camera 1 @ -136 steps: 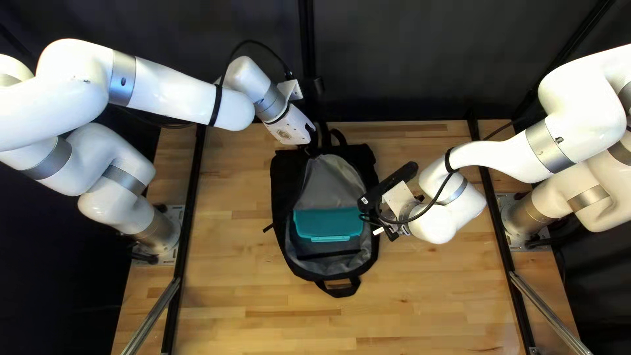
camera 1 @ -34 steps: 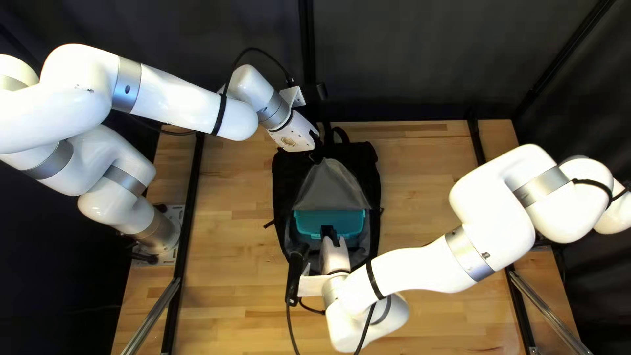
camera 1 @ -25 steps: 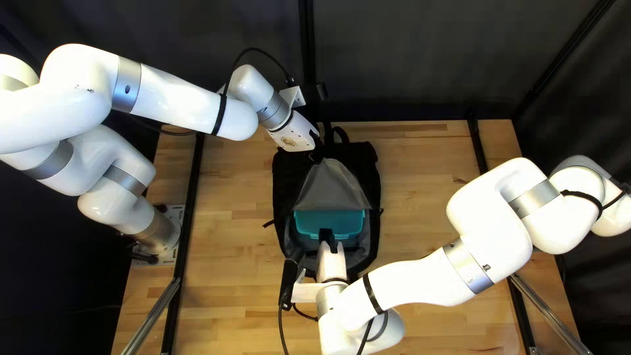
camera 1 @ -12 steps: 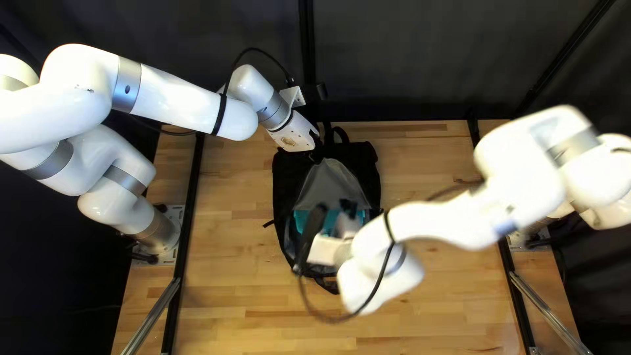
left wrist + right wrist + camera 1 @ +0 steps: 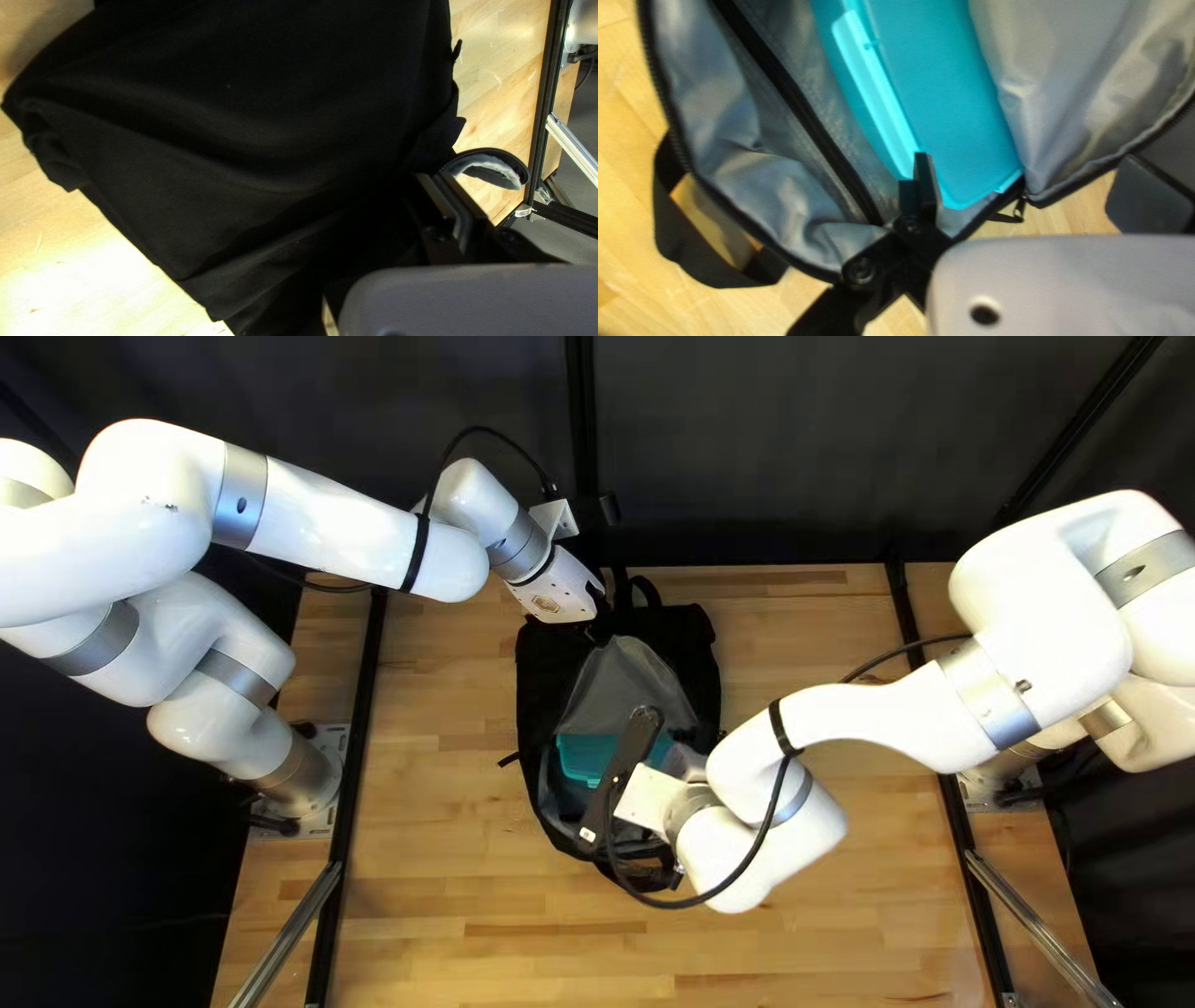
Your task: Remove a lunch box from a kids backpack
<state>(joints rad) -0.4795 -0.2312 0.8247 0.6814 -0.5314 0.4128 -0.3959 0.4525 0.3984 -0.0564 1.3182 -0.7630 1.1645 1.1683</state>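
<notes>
Tabletop (image 5: pixel 436 834): lying under the backpack
Left arm (image 5: pixel 336 523): reaching in from ten o'clock
Left gripper (image 5: pixel 603 600): pinching black cloth between its jaws at the backpack's twelve o'clock
Backpack (image 5: pixel 535 672): lying open, showing grey lining
Teal lunch box (image 5: pixel 576 757): resting inside the backpack, at six o'clock from the raised flap (image 5: pixel 641 670)
Right gripper (image 5: pixel 700 737): holding its jaws wide open near the box's three o'clock end
Right arm (image 5: pixel 871 716): reaching in from three o'clock
</notes>
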